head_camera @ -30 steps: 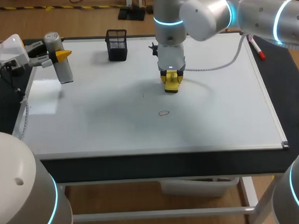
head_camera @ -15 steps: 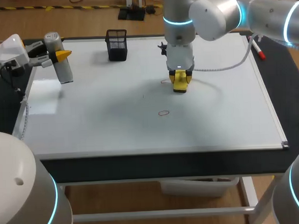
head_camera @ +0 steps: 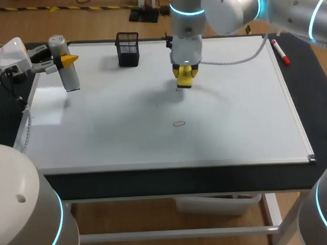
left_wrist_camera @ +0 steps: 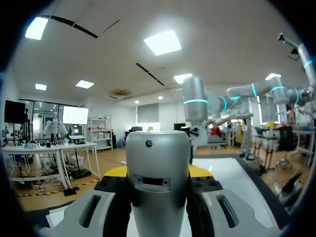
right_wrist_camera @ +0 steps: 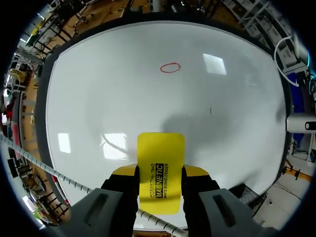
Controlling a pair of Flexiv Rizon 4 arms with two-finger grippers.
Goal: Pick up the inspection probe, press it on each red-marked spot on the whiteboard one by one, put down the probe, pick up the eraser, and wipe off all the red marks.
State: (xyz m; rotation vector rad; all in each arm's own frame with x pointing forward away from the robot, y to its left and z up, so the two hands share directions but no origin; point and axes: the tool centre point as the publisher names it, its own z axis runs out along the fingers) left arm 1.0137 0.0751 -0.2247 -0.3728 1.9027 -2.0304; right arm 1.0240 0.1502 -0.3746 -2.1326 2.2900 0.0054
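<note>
Right tool [head_camera: 184,74]: points down over the far middle of the whiteboard [head_camera: 244,119], its two yellow-tipped fingers clamped on the long sides of the eraser [right_wrist_camera: 160,153].
Eraser: a yellow block held flat-face toward the board; it is lifted clear of the surface (a soft shadow lies on the board just ahead of it in the right wrist view).
Red oval [right_wrist_camera: 170,67]: a small outlined ring on the board, well ahead of the eraser in the right wrist view, toward the near side of the board from the eraser in the head view.
Faint trace [head_camera: 178,88]: a tiny mark just beside the eraser's near edge, too small to make out.
Dark tick [right_wrist_camera: 211,110]: a short thin stroke on the board, between the eraser and the oval and off to one side.
Left tool [head_camera: 62,61]: at the far left corner of the board, closed around the inspection probe [left_wrist_camera: 158,168].
Inspection probe: a silver cylinder, slightly tilted, gripped about mid-height, its lower end in the air above the board near the left edge.
Mesh pen holder [head_camera: 128,48]: black, upright near the board's far edge, between the two tools.
Red marker [head_camera: 279,51]: lies just off the board's right edge on the dark bench [head_camera: 319,106].
</note>
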